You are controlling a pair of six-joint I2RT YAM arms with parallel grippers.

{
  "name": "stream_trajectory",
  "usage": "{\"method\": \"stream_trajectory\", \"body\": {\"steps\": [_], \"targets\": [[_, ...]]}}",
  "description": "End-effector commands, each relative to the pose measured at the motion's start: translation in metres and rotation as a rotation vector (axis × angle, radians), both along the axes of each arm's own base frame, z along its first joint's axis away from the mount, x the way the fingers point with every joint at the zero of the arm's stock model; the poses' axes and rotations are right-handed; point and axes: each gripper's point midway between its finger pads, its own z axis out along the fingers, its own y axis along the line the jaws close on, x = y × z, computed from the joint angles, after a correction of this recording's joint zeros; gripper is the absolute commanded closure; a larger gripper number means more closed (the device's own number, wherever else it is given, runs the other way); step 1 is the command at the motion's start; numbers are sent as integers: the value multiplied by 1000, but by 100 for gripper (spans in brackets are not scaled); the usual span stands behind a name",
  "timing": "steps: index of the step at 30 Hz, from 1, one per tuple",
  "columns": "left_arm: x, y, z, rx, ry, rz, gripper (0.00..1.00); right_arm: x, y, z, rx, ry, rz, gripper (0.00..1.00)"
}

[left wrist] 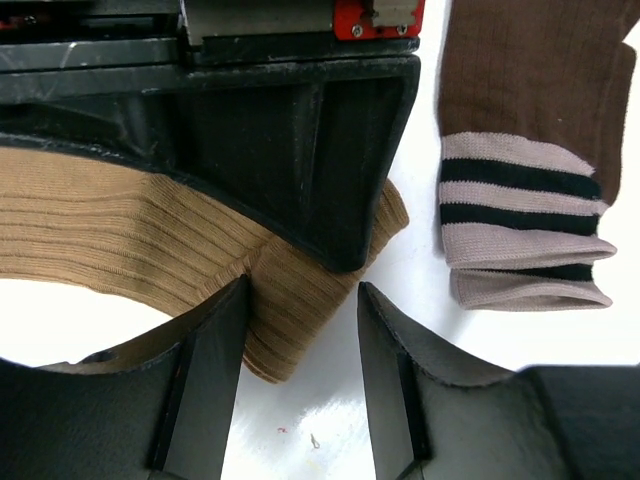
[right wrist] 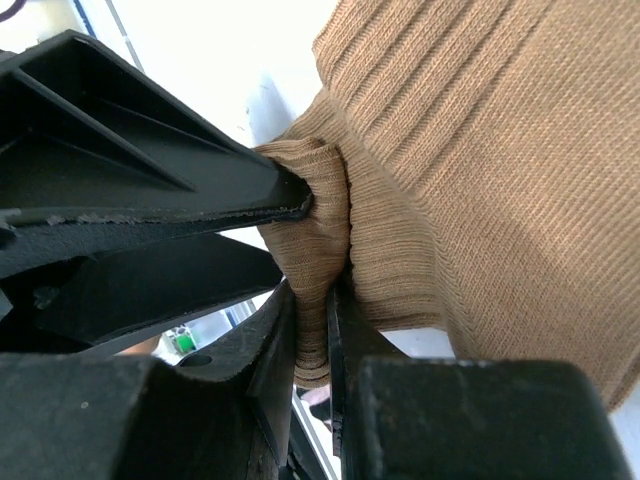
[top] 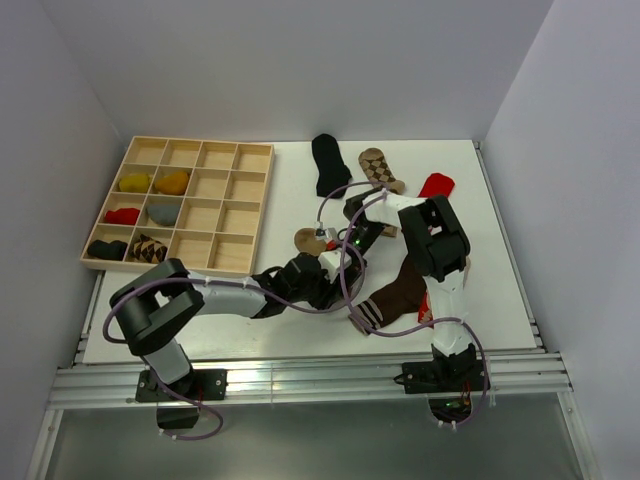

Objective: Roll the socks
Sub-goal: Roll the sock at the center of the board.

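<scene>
Right now the two claws meet nose to nose over the tan sock [top: 310, 240], near the middle of the white table [top: 280, 190]. The right claw [right wrist: 312, 345] is pinching a bunched fold of that sock's ribbed edge, its jaws pressed together on the cloth with almost no gap. The rest of the sock spreads away beyond its tips and is cut off by the edge of the wrist view. The left claw [left wrist: 303, 300] stands spread, with a corner of the same sock lying between its fingers [left wrist: 210, 380]. The cloth meets the left finger, while bare table shows between the cloth and the right one, so it grips nothing. Directly ahead of the left claw, the black body of the right claw stands over the sock and hides its middle. From overhead, both claws and a loop of cable [top: 345, 285] cover most of the tan sock, and only a small rounded end peeps out just beyond the left claw. Off to the right of the left claw lies the dark brown sock with the striped cuff [left wrist: 520, 210], apart from the tan one. Beyond both claws lie a black sock [top: 328, 163], a brown argyle sock [top: 380, 168] and a red sock [top: 436, 185], the last partly hidden behind the right arm [top: 437, 245]. Far to the left of the left claw, the wooden grid tray [top: 225, 250] holds small bundles [top: 172, 182] in its two left columns, too small to make out well.
</scene>
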Motion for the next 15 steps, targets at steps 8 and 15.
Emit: {"method": "stream_trajectory", "body": {"steps": [8, 15], "targets": [[-8, -3, -37, 83, 99, -12, 70, 19, -12, -6, -46, -101, 22, 85], [-16, 1, -43, 41, 242, -30, 93, 32, -18, 3, -26, -190, -32, 49]]}}
